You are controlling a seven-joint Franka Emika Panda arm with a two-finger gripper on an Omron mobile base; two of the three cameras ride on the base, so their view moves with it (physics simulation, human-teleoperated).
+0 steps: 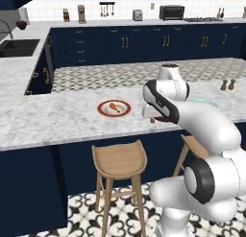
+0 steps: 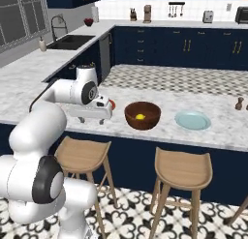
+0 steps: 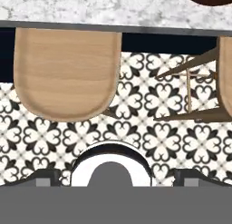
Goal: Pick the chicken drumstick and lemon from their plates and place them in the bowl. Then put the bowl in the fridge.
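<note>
- White marble surface (image 2: 203, 95): carries all task items.
- Dark reddish-brown wooden bowl (image 2: 143, 115): holds the small yellow lemon (image 2: 140, 116).
- Golden-tan chicken drumstick (image 1: 114, 106): on the red-rimmed white plate (image 1: 114, 108), unpicked.
- Gripper: state cannot be told.

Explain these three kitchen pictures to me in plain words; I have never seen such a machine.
The white jointed machine is a robot arm on a driving base. Two pictures come from cameras behind it, left and right; the third looks along its hand, down at a wooden stool and patterned floor. Its end effector hangs in front of the marble counter, high above the floor; I cannot tell if it is open, and nothing shows in it. On the counter: a red-rimmed plate with a chicken drumstick, a brown bowl holding a lemon, and an empty blue plate.
</note>
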